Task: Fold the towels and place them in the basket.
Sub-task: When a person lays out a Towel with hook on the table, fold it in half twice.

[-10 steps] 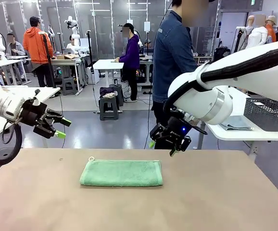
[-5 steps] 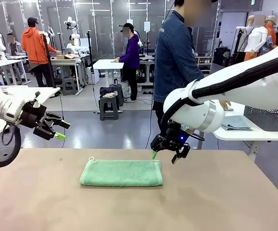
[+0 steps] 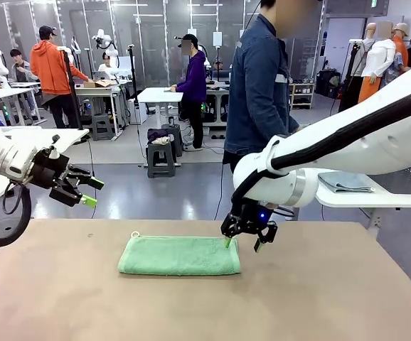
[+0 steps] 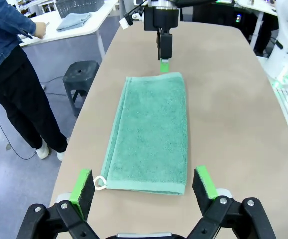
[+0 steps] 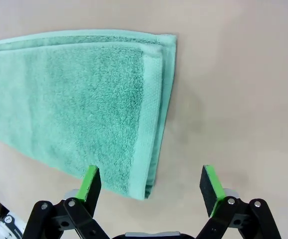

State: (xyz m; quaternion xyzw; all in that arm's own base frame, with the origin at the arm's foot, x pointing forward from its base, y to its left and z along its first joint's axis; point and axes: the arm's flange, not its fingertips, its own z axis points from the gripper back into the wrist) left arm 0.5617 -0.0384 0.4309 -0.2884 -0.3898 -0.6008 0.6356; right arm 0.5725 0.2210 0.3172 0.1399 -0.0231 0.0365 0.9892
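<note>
Front view: the folded mint-green towel (image 3: 179, 256) lies mid-worktop (image 3: 333, 298), nearer the far edge. The right end effector (image 3: 242, 244) stands spread at the towel's far right corner; contact is hard to make out. The left end effector (image 3: 94, 192) hangs spread off the worktop's far left corner.

Left wrist view: the basket (image 4: 79, 6), cut off at the top, sits on a side table (image 4: 103, 11) beside a grey-blue towel (image 4: 73, 21).

Right wrist view: the green towel runs off the left edge, its layered hem showing.
</note>
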